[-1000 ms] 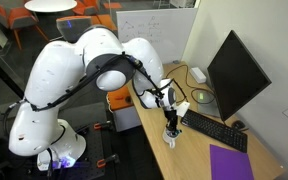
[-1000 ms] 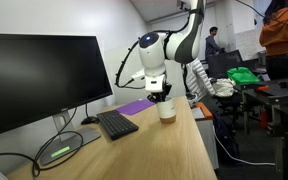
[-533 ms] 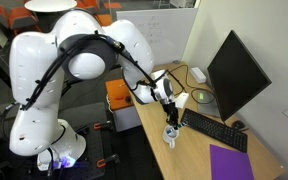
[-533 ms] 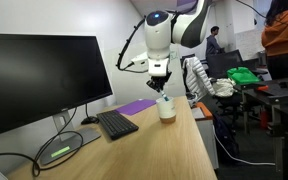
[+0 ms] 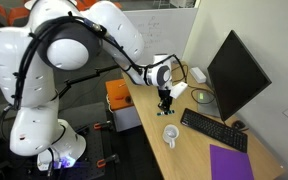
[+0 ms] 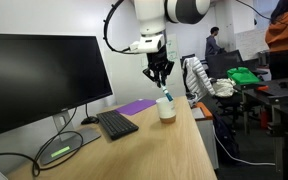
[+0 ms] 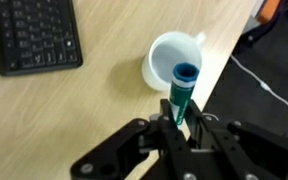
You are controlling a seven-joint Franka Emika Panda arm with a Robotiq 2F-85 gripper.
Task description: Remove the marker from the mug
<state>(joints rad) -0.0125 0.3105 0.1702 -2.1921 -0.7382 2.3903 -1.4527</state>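
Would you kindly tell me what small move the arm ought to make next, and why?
Probably carry the marker sideways, away from the mug and over bare desk. The gripper is shut on the marker and hangs above the mug. In both exterior views the marker's lower end looks about clear of the rim, so lifting seems nearly done.

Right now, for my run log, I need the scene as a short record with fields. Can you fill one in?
tool: shut on the marker, above the mug
marker: dark, teal-topped, held at a slant; in an exterior view its lower end hangs apart from the mug
mug: white, upright near the desk edge, handle to one side, nothing seen inside
keyboard: black, beside the mug, not touching
monitor: dark screen, behind the keyboard
purple sheet: flat on the desk, past the keyboard
desk: light wood
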